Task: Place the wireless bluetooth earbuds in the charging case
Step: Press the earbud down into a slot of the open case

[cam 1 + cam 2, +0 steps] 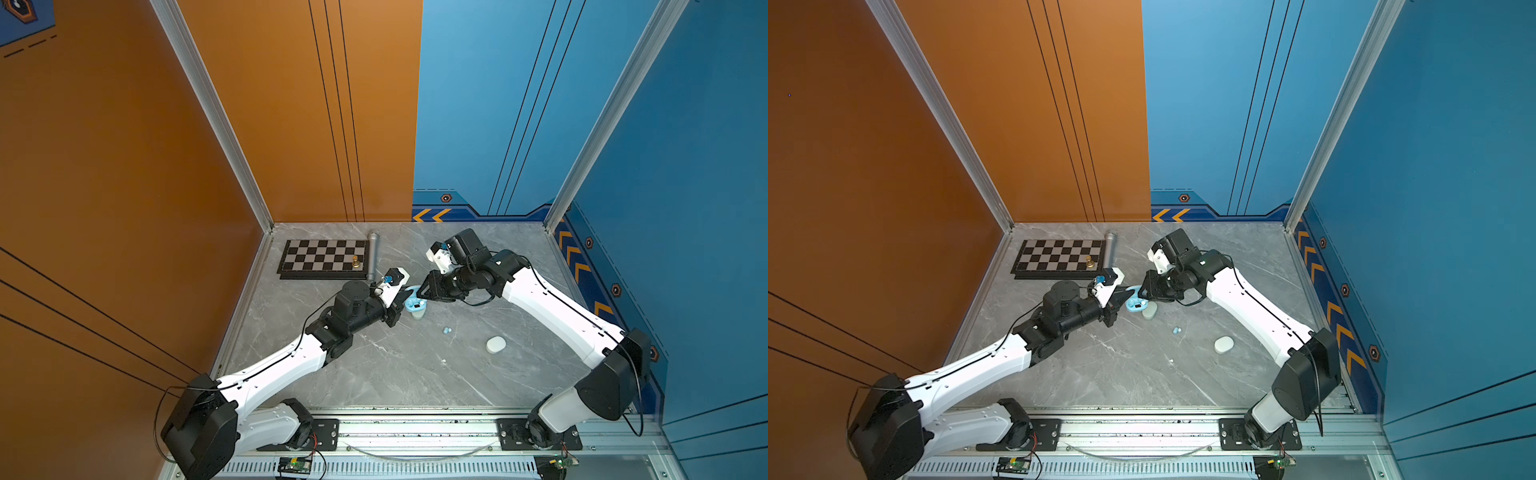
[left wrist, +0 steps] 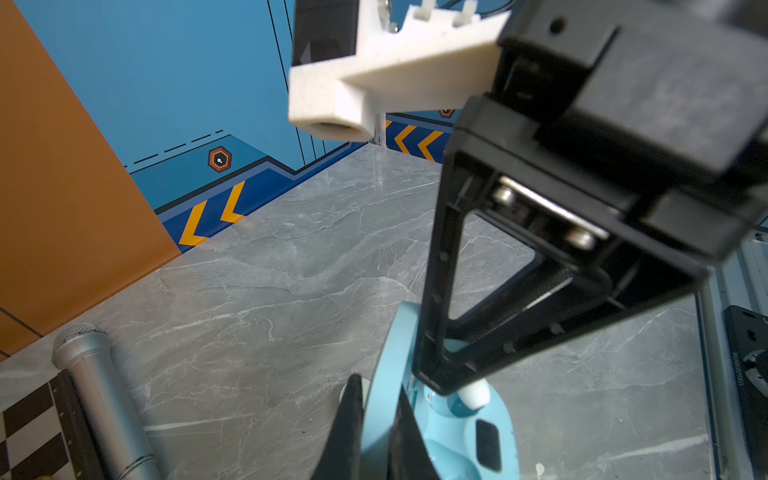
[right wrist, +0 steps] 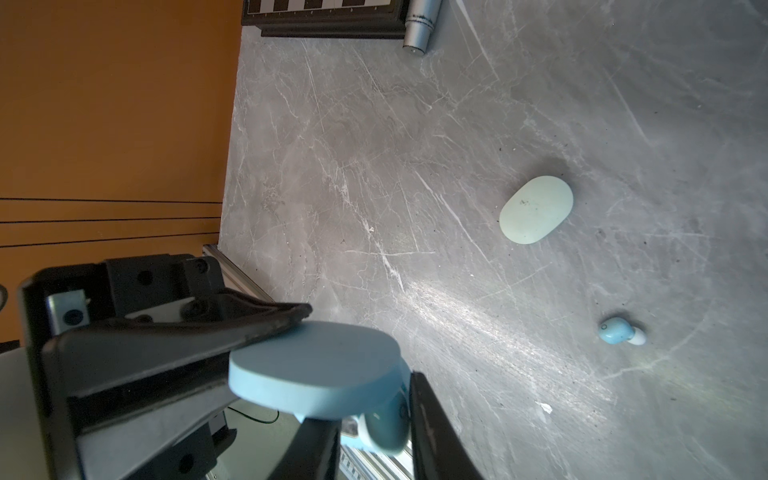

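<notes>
Starting far left: a chessboard (image 1: 324, 257) and a microphone (image 1: 372, 255) lie by the wall, no part of the work. The left gripper (image 1: 402, 300) is clenched on the raised lid (image 2: 386, 353) of the pale blue case (image 1: 414, 305). This is judged to hold it open and steady, apparently clear of the table (image 1: 374, 374).

The right gripper (image 1: 424, 294) reaches over the open base with a pale blue earbud (image 3: 386, 428) between its jaws; whether they grip it or have let go, I cannot tell. The bud's white tip (image 2: 473, 395) sits at one socket; the other socket looks empty.

Just near of this, a mint case (image 3: 536, 210) lies closed, contents hidden. Right of it a second blue earbud (image 3: 621, 331) lies loose on the table, apparently next in turn. Farther right, a white case (image 1: 496, 345) is closed.
</notes>
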Robot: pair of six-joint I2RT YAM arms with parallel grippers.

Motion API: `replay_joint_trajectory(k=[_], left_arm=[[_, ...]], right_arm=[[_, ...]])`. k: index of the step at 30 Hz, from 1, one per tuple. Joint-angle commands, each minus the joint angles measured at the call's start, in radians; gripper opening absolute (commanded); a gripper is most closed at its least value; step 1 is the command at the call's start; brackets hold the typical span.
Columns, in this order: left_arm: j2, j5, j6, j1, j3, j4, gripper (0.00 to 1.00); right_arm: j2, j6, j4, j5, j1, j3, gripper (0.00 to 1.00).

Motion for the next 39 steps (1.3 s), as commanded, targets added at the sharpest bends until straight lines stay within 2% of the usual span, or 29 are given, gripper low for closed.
replay_joint_trajectory(k=[1, 11, 18, 30, 39], left_arm=[[-0.016, 0.028, 0.001, 0.012, 0.037, 0.002, 0.0], [-0.02, 0.037, 0.0, 0.016, 0.043, -0.006, 0.0], [-0.026, 0.038, 0.001, 0.02, 0.047, -0.013, 0.0], [-0.028, 0.043, -0.001, 0.024, 0.059, -0.021, 0.0], [-0.036, 0.061, -0.014, 0.032, 0.069, -0.022, 0.0]], right_arm=[[-0.018, -0.005, 0.014, -0.003, 0.016, 0.028, 0.3], [-0.048, -0.028, 0.014, 0.043, 0.022, 0.025, 0.31], [-0.049, -0.04, 0.014, 0.035, 0.027, 0.014, 0.3], [-0.052, -0.089, 0.012, 0.085, 0.059, 0.003, 0.18], [-0.056, -0.161, -0.029, 0.139, 0.069, 0.015, 0.16]])
